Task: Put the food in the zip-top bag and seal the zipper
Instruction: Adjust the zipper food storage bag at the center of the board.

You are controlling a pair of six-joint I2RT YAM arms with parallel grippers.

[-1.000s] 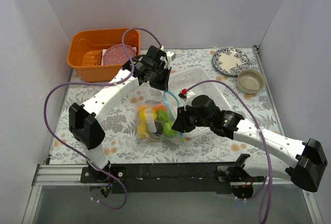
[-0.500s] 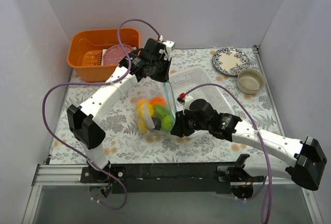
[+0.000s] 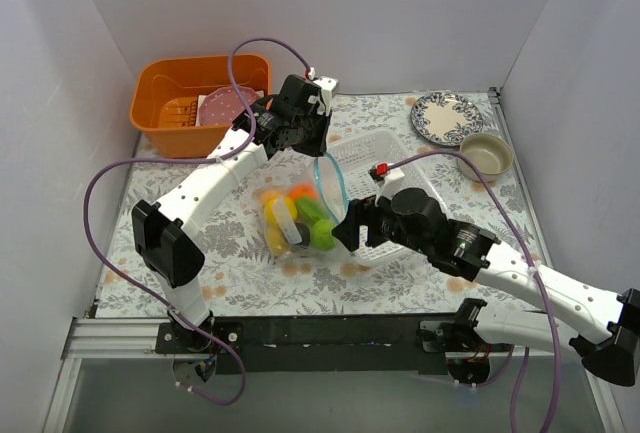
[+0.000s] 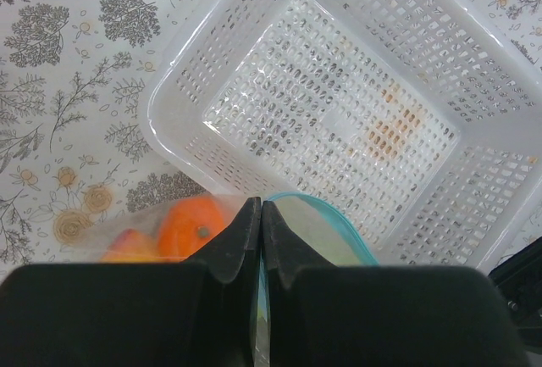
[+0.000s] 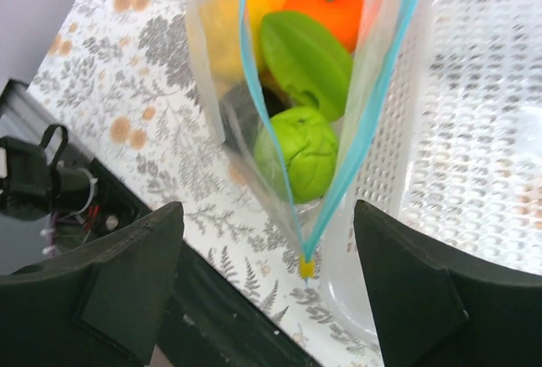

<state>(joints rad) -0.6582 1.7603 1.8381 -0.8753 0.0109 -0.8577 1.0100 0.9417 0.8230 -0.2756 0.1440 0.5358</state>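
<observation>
The bag, holding the food, is in the middle of the surface, beside the basket. The left hand pinches the bag's far rim. The right hand gapes wide around the near end of the zipper. If it closes off the strip, the zipper may stay open and food could spill.

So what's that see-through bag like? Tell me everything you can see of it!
The zip-top bag is clear, crinkly plastic with a teal-blue zipper along its mouth, which gapes open. Orange, yellow and green food sits inside. The left gripper pinches one end of the mouth. The other end hangs between the spread fingers of the right gripper, beside the white basket.
</observation>
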